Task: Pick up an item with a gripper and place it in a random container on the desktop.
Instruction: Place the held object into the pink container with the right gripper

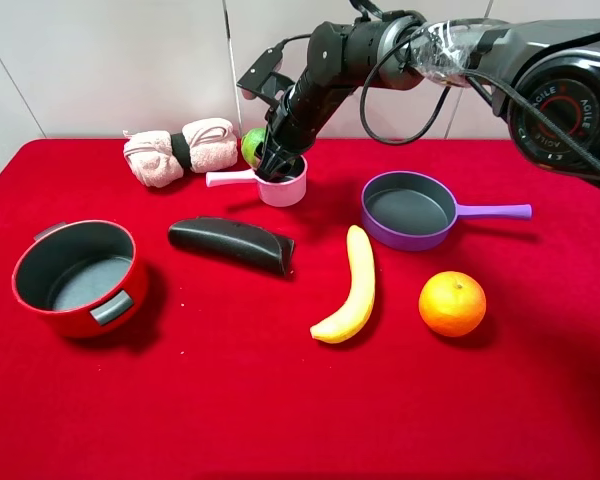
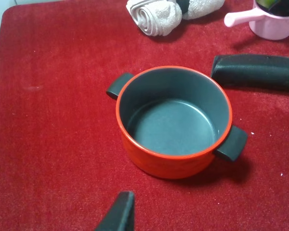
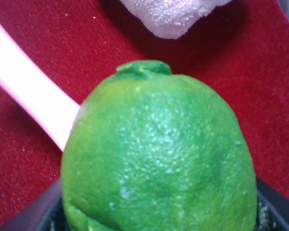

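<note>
With the black two-fingered claw point(image 1: 277, 165) clamped on the round green lime point(image 1: 251, 146), upper centre of frame, centre it over the pink long-handled saucepan point(image 1: 288, 193) before releasing.

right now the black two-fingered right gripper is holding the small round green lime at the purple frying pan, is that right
Not the purple frying pan. The right gripper holds the round green lime at the small pink saucepan, as the exterior high view shows.

a pebbled green lime point(image 3: 159, 154), pink pan point(image 1: 290, 192), purple pan point(image 1: 380, 232), red pot point(image 1: 70, 320) with grey inside, yellow banana point(image 1: 355, 285), orange point(image 1: 452, 303), red cloth point(image 1: 280, 420).
</note>
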Tool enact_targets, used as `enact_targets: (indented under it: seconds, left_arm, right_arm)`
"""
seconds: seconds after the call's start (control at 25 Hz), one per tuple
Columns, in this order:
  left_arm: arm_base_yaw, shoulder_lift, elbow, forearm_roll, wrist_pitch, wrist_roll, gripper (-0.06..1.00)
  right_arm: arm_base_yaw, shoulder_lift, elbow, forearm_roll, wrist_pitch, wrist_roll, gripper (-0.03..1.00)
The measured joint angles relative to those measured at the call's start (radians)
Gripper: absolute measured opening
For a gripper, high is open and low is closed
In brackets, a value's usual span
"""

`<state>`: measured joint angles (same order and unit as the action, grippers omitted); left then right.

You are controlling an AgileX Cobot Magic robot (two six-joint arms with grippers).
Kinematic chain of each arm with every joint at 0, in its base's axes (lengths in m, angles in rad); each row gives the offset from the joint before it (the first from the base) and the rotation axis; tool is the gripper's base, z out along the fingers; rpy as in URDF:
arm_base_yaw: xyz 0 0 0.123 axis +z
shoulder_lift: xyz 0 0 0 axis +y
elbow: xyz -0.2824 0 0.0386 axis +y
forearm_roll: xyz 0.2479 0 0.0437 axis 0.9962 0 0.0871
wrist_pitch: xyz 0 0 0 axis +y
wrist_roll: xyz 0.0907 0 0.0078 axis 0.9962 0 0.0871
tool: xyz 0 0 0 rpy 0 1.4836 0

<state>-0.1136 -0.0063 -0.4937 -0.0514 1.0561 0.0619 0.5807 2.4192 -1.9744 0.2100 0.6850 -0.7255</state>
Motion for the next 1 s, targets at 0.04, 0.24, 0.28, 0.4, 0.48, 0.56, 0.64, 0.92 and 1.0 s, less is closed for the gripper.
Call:
enact_targets:
  seconds: [0.04,0.24,0.28,0.4,0.48,0.56,0.64,0.92,1.0]
  left_arm:
    - [0.000,0.000,0.000,0.000,0.000,0.000,0.99]
    - [0.000,0.000,0.000,0.000,0.000,0.000,0.99]
    - [0.000,0.000,0.000,0.000,0.000,0.000,0.99]
    - [0.000,0.000,0.000,0.000,0.000,0.000,0.99]
    - [0.000,0.000,0.000,0.000,0.000,0.000,0.99]
    - [0.000,0.000,0.000,0.000,0.000,0.000,0.99]
    - [0.000,0.000,0.000,0.000,0.000,0.000,0.99]
    - [0.000,0.000,0.000,0.000,0.000,0.000,0.99]
    - [0.000,0.000,0.000,0.000,0.000,0.000,0.99]
  right_arm:
    - [0.000,0.000,0.000,-0.001,0.000,0.000,0.47]
    - [0.000,0.000,0.000,-0.001,0.000,0.000,0.47]
    - [0.000,0.000,0.000,-0.001,0.001,0.000,0.47]
    - [0.000,0.000,0.000,-0.002,0.002,0.000,0.47]
    - [0.000,0.000,0.000,-0.005,0.004,0.000,0.47]
    - [0.000,0.000,0.000,-0.008,0.009,0.000,0.47]
    - [0.000,-0.001,0.000,-0.009,0.016,0.000,0.47]
    - [0.000,-0.024,0.000,-0.043,0.040,0.000,0.47]
    - [0.000,-0.028,0.000,-0.049,0.040,0.000,0.48]
